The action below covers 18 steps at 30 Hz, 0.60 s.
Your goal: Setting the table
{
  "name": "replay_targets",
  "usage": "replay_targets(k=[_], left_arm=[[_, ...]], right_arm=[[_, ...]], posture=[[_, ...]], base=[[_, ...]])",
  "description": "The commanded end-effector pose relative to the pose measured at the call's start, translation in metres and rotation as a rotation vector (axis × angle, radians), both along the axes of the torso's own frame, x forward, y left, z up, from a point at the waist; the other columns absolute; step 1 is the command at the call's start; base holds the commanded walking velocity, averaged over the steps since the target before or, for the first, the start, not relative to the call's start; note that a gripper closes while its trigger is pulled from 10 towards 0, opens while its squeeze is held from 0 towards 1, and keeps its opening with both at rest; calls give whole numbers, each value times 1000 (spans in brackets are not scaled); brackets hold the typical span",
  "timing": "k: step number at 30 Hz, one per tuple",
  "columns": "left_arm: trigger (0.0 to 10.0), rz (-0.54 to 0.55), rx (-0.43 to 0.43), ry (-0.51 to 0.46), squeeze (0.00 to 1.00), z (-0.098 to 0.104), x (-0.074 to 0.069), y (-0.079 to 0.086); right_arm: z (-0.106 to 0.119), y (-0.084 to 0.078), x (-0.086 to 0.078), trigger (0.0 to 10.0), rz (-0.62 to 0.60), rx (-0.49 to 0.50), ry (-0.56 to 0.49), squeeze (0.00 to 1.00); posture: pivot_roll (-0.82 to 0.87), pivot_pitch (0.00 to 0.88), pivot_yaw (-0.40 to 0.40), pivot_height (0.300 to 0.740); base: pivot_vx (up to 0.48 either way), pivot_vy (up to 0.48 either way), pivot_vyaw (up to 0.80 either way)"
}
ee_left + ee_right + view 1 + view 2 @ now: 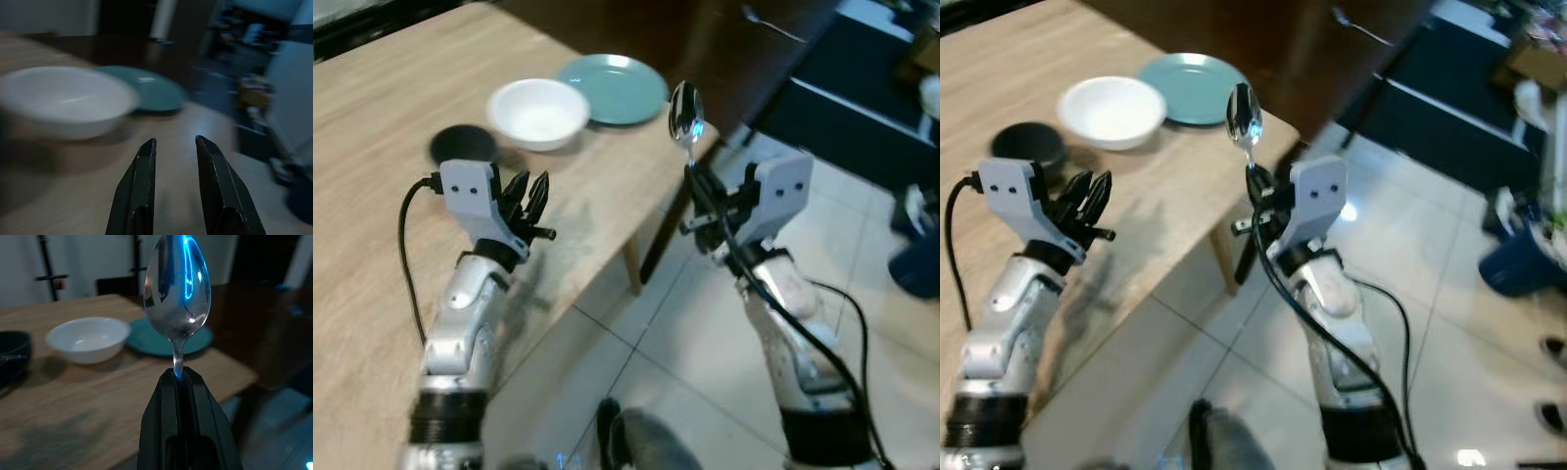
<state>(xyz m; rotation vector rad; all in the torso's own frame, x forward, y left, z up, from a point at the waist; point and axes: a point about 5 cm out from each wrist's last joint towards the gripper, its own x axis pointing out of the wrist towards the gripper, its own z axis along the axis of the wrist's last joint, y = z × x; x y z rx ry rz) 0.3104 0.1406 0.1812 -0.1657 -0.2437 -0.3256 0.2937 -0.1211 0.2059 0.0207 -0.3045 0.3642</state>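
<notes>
While the right gripper (pixel 690 174) hangs off the table's corner above the pale tiled floor (pixel 705 323), I note its fingers clamped on the handle of a shiny metal spoon (pixel 686 114), bowl end up. My left gripper (pixel 530 201) sits over the light wooden table (pixel 372 127) near its edge, fingers narrowly parted and holding nothing. Toward that corner stand a white round bowl (pixel 538 113), a teal round plate (pixel 615 88) just beside it, and a black round bowl (pixel 462 145).
</notes>
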Motion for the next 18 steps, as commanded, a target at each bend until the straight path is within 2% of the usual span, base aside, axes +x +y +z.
replay_targets(k=[1, 18], left_arm=[[10000, -12, 3, 12, 0, -3, -2, 0], [10000, -58, 12, 18, 0, -2, -1, -4]], right_arm=[[-3, -1, -1, 10000, -2, 3, 14, 0], [-5, -1, -3, 10000, -10, 15, 21, 0]], posture=[[45, 107, -67, 740], [50, 103, -51, 740]], base=[[0, 0, -800], [0, 0, -800]])
